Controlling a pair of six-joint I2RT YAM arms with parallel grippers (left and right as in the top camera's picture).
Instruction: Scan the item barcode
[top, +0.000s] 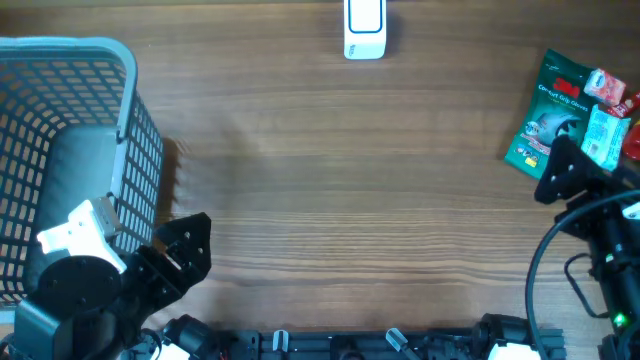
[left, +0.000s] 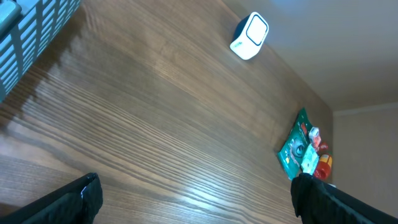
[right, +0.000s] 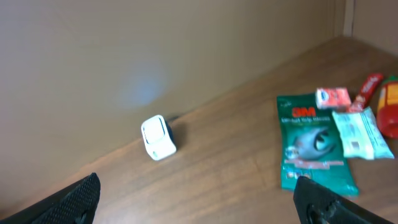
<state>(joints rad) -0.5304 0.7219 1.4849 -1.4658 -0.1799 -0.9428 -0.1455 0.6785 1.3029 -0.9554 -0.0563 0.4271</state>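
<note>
Right now the left gripper (left: 196, 198), lower left by the basket (top: 140, 150), and the right gripper (right: 198, 198), far right just by the green packet (top: 548, 120), both gape empty; scanner (top: 364, 30) sits top centre.

Our fingers (left: 87, 194) stand wide apart over the table (left: 155, 124). We see a scanner (left: 250, 36) far off, a packet (left: 292, 149) right, a basket (left: 31, 37) left.

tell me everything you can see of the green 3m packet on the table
The green packet is a flat, glossy, plastic-looking retail pack with a red 3M logo, white lettering and a grey product picture. It lies face up on the wooden table, at its right end. A pale wrapped pack overlaps its right edge.
</note>
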